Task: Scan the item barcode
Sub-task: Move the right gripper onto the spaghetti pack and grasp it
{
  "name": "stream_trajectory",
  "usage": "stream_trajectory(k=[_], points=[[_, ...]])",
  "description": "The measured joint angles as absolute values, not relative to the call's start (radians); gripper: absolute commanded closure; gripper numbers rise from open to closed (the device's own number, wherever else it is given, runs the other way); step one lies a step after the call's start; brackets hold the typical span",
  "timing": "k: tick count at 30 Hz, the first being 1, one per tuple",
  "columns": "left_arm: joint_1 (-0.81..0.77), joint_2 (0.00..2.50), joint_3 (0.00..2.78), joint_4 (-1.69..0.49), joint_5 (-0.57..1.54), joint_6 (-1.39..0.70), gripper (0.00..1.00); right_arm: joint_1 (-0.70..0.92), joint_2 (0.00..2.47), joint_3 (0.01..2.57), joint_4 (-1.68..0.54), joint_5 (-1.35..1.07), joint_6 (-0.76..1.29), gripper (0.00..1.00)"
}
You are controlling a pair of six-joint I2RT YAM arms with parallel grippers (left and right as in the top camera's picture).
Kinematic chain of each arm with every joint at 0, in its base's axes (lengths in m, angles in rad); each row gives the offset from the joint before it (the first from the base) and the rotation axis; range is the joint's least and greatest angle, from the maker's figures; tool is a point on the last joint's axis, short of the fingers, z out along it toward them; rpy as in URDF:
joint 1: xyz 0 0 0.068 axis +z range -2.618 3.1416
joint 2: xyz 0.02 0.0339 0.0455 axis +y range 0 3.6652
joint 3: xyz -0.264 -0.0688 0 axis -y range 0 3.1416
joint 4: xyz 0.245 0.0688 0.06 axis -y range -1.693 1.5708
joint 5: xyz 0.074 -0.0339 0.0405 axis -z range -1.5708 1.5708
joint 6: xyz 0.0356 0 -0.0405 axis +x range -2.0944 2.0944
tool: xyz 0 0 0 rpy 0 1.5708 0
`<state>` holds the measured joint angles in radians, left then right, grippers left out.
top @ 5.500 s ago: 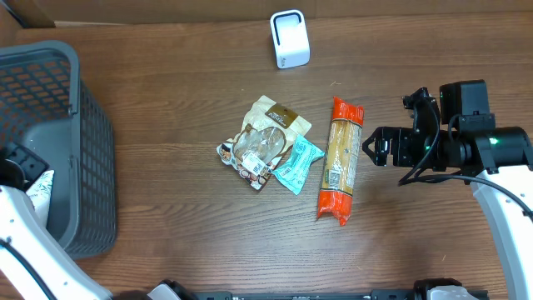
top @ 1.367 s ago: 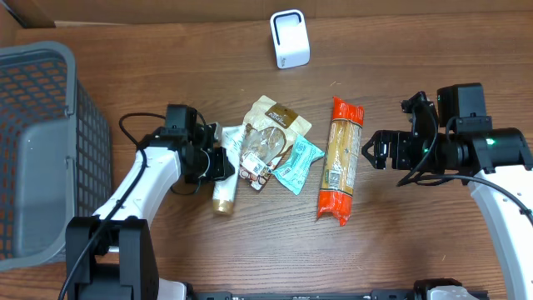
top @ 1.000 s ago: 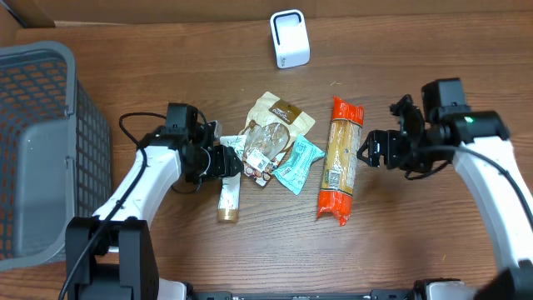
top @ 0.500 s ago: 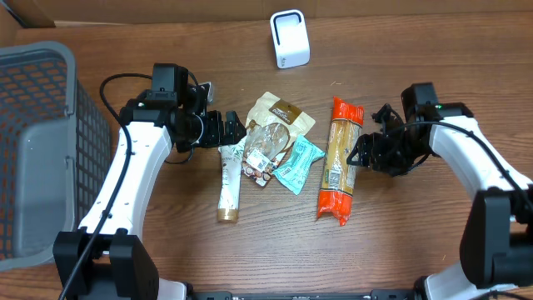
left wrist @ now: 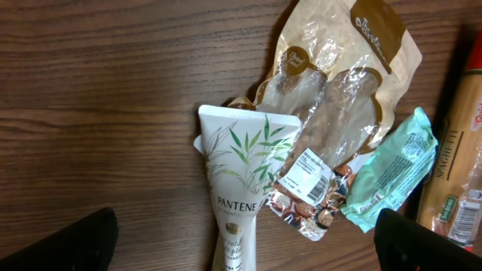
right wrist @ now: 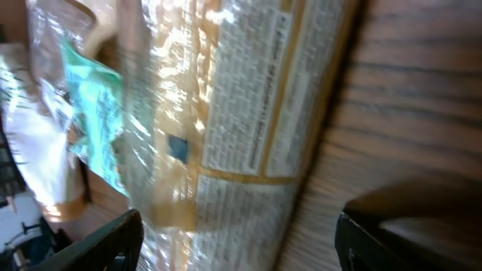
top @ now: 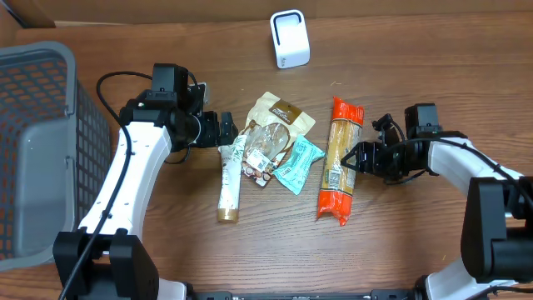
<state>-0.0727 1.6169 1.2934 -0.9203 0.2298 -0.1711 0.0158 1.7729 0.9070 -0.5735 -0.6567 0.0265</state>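
Brown wood-grain table (top: 416,67) carries everything, with a grey basket (top: 92,142) off to the left of the left gripper (top: 226,131). Straight ahead of the right gripper (top: 355,158), at its fingertips, lies the spaghetti pack (top: 340,162), which I take to be the item to scan. That gripper's jaws stand wide and hold nothing. A good pickup would straddle the pack near its middle, close across the narrow width, and lift it level so the ends do not sag. Its long axis runs crosswise to the right gripper's reach, with an orange end pointing off to either side and the printed panel facing up. The left gripper, spread wide and empty, sits near the crimped end of a shampoo tube (top: 228,179). Once the pack is lifted, its panel should be turned toward the scanner (top: 290,38), well apart from both grippers.
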Motion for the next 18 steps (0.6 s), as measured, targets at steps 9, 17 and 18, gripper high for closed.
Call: stream_trajectory(k=[9,17,18], points=[[-0.073,1.617,1.293,-0.921,0.218,-0.161,0.00,0.042,1.760,0.804,-0.377,-0.717,0.111,0.44],[-0.073,1.617,1.293,-0.920,0.215,-0.158,0.00,0.062,1.767,0.788,-0.335,-0.655,0.168,0.76],[-0.073,1.617,1.293,-0.920,0.215,-0.158,0.00,0.063,1.768,0.788,-0.332,-0.655,0.173,0.80]])
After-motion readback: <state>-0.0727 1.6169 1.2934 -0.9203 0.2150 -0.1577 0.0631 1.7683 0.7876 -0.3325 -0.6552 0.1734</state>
